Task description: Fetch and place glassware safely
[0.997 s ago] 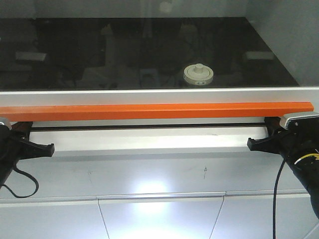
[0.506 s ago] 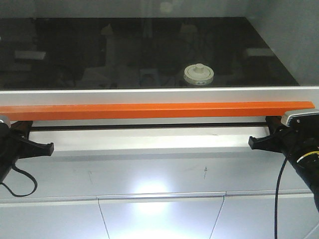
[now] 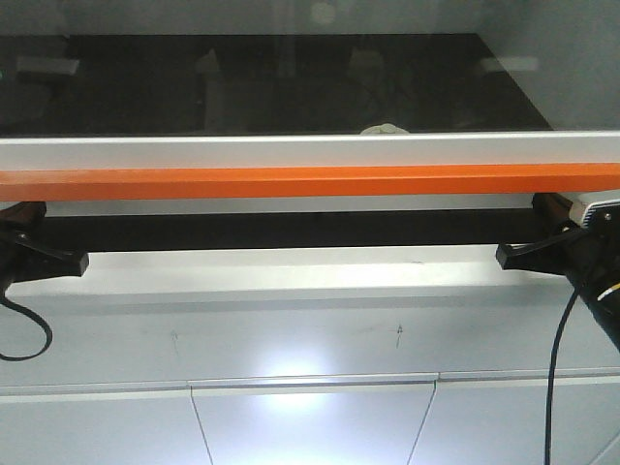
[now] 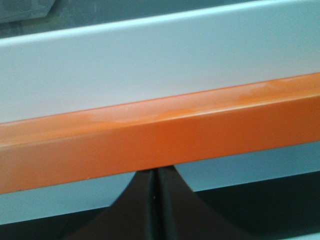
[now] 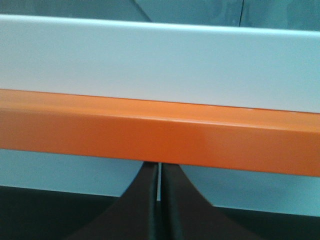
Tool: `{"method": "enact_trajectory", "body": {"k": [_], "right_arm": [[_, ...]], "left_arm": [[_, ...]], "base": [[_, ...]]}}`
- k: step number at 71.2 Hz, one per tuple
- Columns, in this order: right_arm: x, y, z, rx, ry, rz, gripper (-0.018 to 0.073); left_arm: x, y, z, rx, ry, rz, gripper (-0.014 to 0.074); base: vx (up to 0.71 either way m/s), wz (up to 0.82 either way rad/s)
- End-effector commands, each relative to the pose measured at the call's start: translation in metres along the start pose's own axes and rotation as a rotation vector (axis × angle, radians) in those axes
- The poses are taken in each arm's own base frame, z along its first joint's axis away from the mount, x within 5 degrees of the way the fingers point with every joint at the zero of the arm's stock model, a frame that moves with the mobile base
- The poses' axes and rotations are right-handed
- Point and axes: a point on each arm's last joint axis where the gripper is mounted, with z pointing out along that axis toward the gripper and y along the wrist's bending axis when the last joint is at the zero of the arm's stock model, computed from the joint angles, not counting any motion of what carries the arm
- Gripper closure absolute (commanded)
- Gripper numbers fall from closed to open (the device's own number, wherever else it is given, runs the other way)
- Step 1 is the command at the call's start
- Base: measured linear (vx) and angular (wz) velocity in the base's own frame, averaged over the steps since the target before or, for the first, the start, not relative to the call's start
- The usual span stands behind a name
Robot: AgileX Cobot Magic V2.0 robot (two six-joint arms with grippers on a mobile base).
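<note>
Behind the dark glass sash, only the cream-white lid top of the glassware [image 3: 385,129] peeks over the silver sash frame [image 3: 310,151]; the jar body is hidden. An orange handle bar [image 3: 310,181] runs across the sash bottom. My left gripper [image 3: 27,207] is shut, its tips pressed up against the underside of the bar [image 4: 160,135] at its left end. My right gripper [image 3: 552,202] is likewise shut under the bar [image 5: 160,130] at its right end. In the wrist views the left gripper [image 4: 152,171] and right gripper [image 5: 159,164] touch the bar from below.
A dark open gap [image 3: 291,231] lies between the bar and the white sill [image 3: 291,273]. Below is a grey cabinet front [image 3: 310,417] with panel seams. Cables hang from both arms.
The sash and its orange bar have risen, with both grippers moving up beneath it. The gap under the bar has widened, and the jar is now mostly hidden behind the frame.
</note>
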Motion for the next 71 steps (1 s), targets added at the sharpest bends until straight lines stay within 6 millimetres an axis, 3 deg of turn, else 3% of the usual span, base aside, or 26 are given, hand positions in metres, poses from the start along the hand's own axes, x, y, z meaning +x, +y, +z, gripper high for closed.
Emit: {"method": "enact_trajectory", "body": {"k": [1, 49, 71], "right_arm": [[-0.046, -0.003, 0.000, -0.001, -0.247, -0.025, 0.0560], [-0.154, -0.012, 0.000, 0.037, -0.325, -0.080, 0.0560], [-0.158, -0.013, -0.004, 0.044, -0.287, -0.058, 0.0560]], "left_arm": [[-0.074, 0.004, -0.008, -0.021, -0.420, 0.004, 0.0603], [-0.193, 0.012, -0.035, -0.033, -0.560, 0.006, 0.0603], [-0.200, 0.013, -0.042, -0.032, -0.540, 0.006, 0.0603]], "base": [[0.00, 0.00], [0.00, 0.00], [0.00, 0.00]]}}
